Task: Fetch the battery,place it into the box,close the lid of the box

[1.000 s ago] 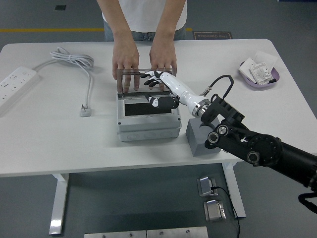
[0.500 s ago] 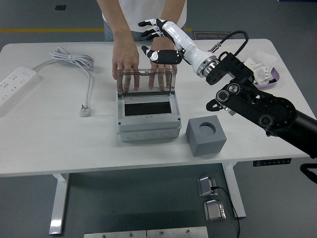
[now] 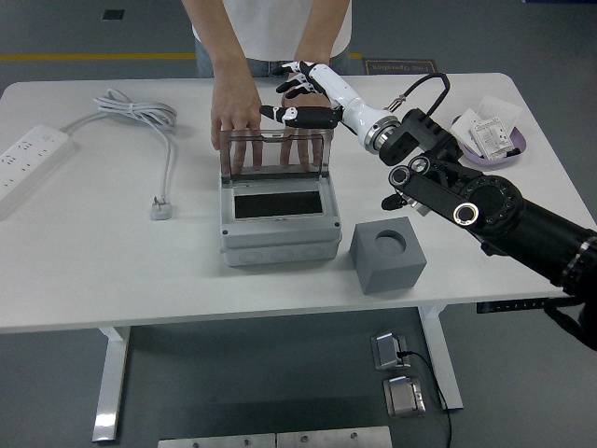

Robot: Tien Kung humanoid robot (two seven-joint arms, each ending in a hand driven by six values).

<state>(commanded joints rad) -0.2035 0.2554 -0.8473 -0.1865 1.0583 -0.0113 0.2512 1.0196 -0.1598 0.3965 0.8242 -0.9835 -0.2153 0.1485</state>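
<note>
- Reaching in from the right, the robot's white right hand (image 3: 303, 93) hovers above the top edge of the clear upright lid (image 3: 276, 152); fingers spread, thumb out toward the left, holding nothing that shows. Can't tell if the fingertips touch the lid edge.
- Left arm: out of frame.
- Grey rectangular plastic box (image 3: 278, 219) sits mid-table, lid standing upright at its far side. A dark rectangular piece (image 3: 275, 204) lies inside; can't tell whether that's the battery or an insert.
- Person's two hands at the far side, seen partly thru the clear lid: the one on the picture's left (image 3: 234, 112) rests over the lid's top w/ fingers down behind it; the other (image 3: 300, 126) is mostly hidden by the robot hand. Person's head is cut off at the top.
- Grey foam cube w/ a round hole (image 3: 388, 254) stands just right of the box, under the black forearm (image 3: 485, 210).
- White power strip (image 3: 28, 159) at the left edge, partly cut off; its white cable and plug (image 3: 149, 126) lie loose between strip and box.
- Purple shallow dish (image 3: 490, 137) w/ small white packets far right, partly behind the arm.
- All on the white table (image 3: 112, 271).
</note>
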